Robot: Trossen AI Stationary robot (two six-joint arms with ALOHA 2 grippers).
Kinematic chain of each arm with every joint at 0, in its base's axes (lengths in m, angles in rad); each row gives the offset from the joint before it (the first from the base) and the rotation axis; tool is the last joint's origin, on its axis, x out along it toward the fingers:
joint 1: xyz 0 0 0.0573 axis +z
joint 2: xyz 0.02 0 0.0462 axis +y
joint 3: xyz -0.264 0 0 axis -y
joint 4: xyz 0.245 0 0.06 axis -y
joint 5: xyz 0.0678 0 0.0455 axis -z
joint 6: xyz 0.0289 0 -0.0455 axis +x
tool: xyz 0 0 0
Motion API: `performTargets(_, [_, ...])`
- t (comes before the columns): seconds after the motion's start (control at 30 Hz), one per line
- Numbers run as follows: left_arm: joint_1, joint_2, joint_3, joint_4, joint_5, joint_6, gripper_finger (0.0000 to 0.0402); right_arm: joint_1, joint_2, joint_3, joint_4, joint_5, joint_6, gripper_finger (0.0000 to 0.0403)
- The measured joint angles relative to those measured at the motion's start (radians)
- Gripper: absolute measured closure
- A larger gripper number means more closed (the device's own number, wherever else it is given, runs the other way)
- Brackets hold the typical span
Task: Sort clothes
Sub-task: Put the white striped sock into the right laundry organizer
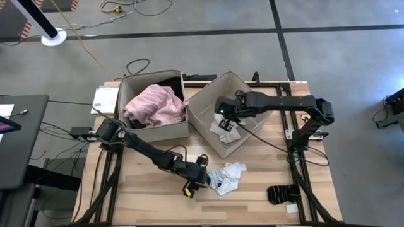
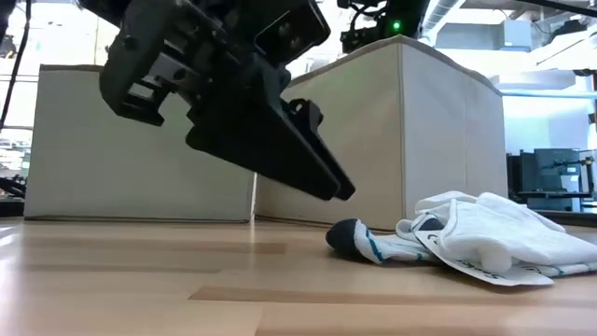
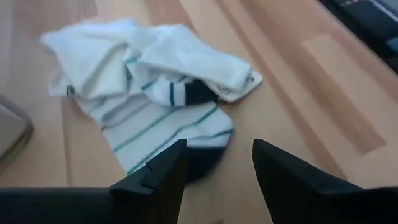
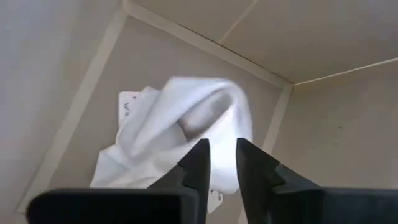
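- Worktop (image 1: pixel 151 205): two beige boxes at the back. Left box (image 1: pixel 158 129) holds a pink garment (image 1: pixel 154 106) with something black behind it. Right box (image 1: pixel 208 129) holds a small white piece (image 1: pixel 227 132).
- Pink garment is piled above the box rim. Risk: anything added on top may slide out over the front wall.
- Right arm reaches into the right box. Right gripper (image 4: pixel 222 163) is just above the white piece (image 4: pixel 180 134); jaws are a narrow gap apart, nothing between them, cloth lying loose below. Reads as a drop-off in that box.
- Risk there: a fold sits just under the tips. If the arm lifts with the jaws this close, it could snag the cloth and drag it back out.
- Left gripper (image 3: pixel 217 165) is low over the worktop, near the front edge, jaws apart and empty, pointed at the white sock pile (image 3: pixel 149 81).
- Pile (image 1: pixel 228 176): several white pieces overlapping, one with teal stripes and a dark toe (image 2: pixel 350 238) nearest the jaws.
- Risk: pieces are tangled, so a pinch may lift two at once or only catch an edge and drop it in transit.
- Black socks (image 1: pixel 281 193) lie near the front right corner, well apart from both grippers, unsorted.
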Motion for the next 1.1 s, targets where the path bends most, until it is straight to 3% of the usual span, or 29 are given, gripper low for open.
performTargets(0.23, [0.009,0.000,-0.001,-0.006,0.084,0.028,0.0223,0.010,0.000,0.000,0.012,-0.001,0.000,0.0243])
performTargets(0.5, [0.044,0.014,-0.001,0.023,0.100,0.038,0.0223,0.012,0.000,0.000,0.016,-0.001,0.030,0.0148])
performTargets(0.83, [0.054,0.145,0.047,0.082,0.155,0.031,0.0225,0.047,-0.001,0.000,0.020,0.029,0.031,0.0137])
performTargets(0.97, [0.053,0.175,0.094,0.046,0.156,0.055,0.0257,0.057,-0.001,0.000,0.016,0.045,0.031,0.0138])
performTargets(1.1, [0.053,0.175,0.120,-0.014,0.148,0.100,0.0339,0.072,-0.017,0.001,0.006,0.049,0.033,0.0138])
